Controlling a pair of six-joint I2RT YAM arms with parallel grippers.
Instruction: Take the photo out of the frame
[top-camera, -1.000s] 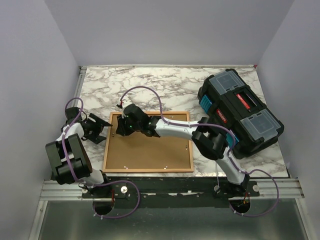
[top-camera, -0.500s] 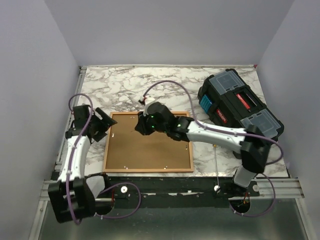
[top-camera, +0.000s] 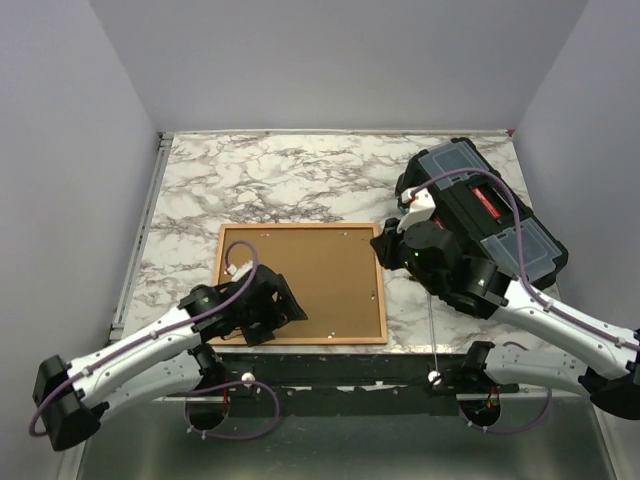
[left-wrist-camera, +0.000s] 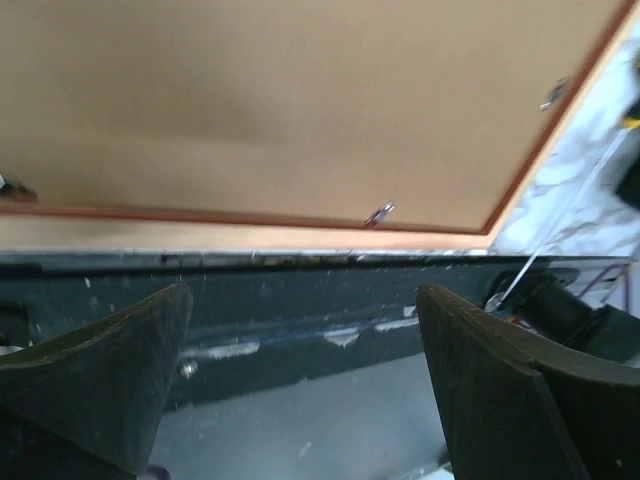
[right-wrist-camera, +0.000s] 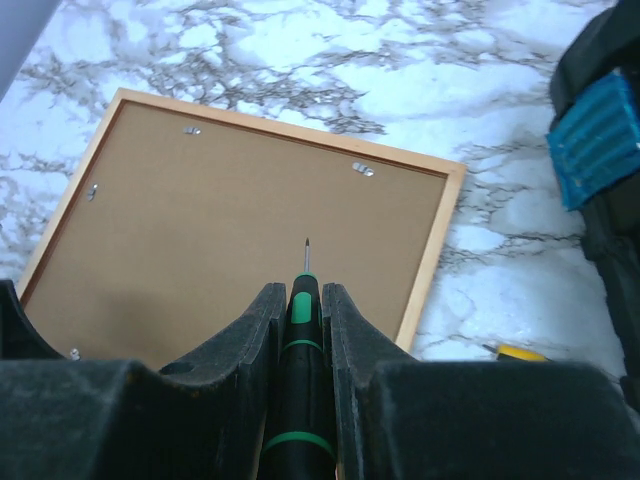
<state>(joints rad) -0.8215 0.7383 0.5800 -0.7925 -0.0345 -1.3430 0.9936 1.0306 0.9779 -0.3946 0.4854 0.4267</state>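
**Frame face down, long axis left to right**

The frame (top-camera: 310, 285) lies flat on the marble surface (top-camera: 300, 175), brown board up. It sits by the near edge, long sides running left to right, left of the black toolbox (top-camera: 490, 230). The left fingers (left-wrist-camera: 110, 370) are spread wide above its near left corner, grasping nothing. The right fingers (right-wrist-camera: 240, 350) are clenched on a green-and-black screwdriver (right-wrist-camera: 300, 385), tip aimed at the board.

You are looking at the back of the frame (left-wrist-camera: 260, 233), its brown board (left-wrist-camera: 290, 100) filling the upper view. A small metal clip (left-wrist-camera: 378, 213) sits just inside the frame's lower edge. Below the frame, your left gripper (left-wrist-camera: 302, 295) hangs over a dark rail (left-wrist-camera: 100, 275), its fingers (left-wrist-camera: 110, 370) spread wide and holding nothing. The marble table (left-wrist-camera: 590, 190) shows to the right of the frame.
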